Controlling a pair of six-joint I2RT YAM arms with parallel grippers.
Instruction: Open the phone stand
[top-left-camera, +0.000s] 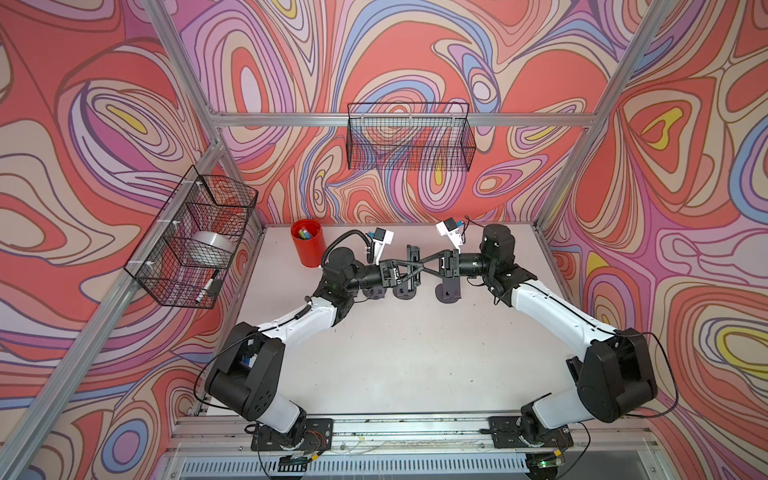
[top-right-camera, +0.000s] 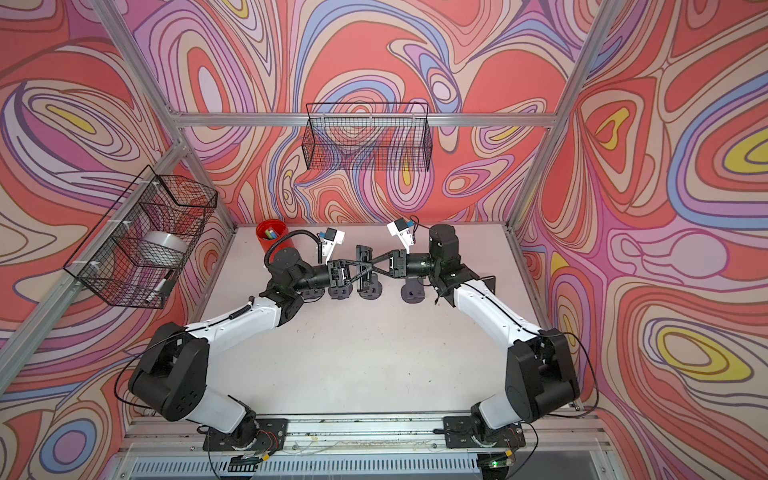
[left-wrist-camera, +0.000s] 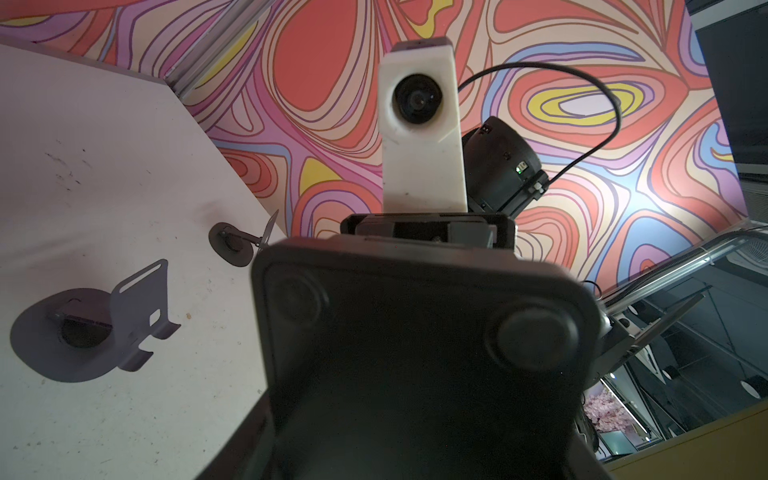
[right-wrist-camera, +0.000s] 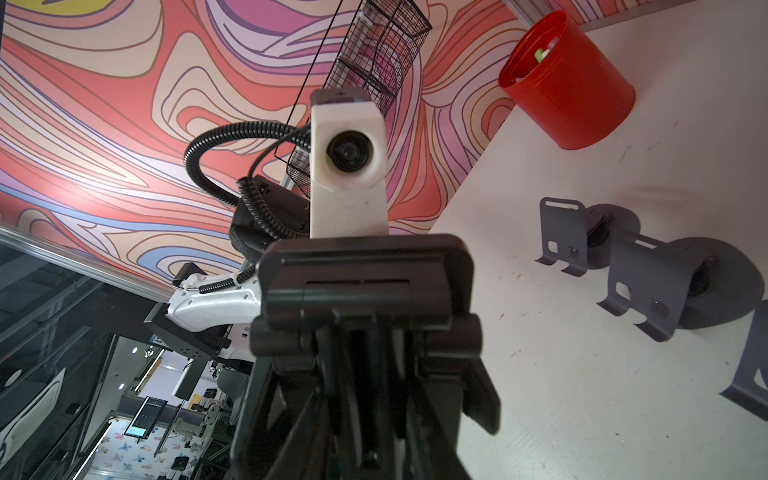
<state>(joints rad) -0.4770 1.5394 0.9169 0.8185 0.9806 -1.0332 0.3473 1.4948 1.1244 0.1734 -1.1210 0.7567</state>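
Both top views show the white table (top-left-camera: 415, 353), with the left arm (top-left-camera: 291, 320) and right arm (top-left-camera: 552, 307) angled inward to meet near its rear centre. A side wire basket (top-left-camera: 195, 241) and a rear wire basket (top-left-camera: 409, 137) hang on the patterned walls. A red cup (top-left-camera: 307, 249) stands at the table's back edge, beside the left arm. The black phone stand (top-left-camera: 412, 252) is raised off the table between the two grippers, above a row of grey stands (top-left-camera: 449, 291). The right gripper (top-left-camera: 423, 265) has its jaws pinching the phone stand. The left gripper (top-left-camera: 415, 269) has its tips at the stand's padded base. That base fills the left wrist view and hides the jaws, so I cannot tell whether they are spread or clamped.
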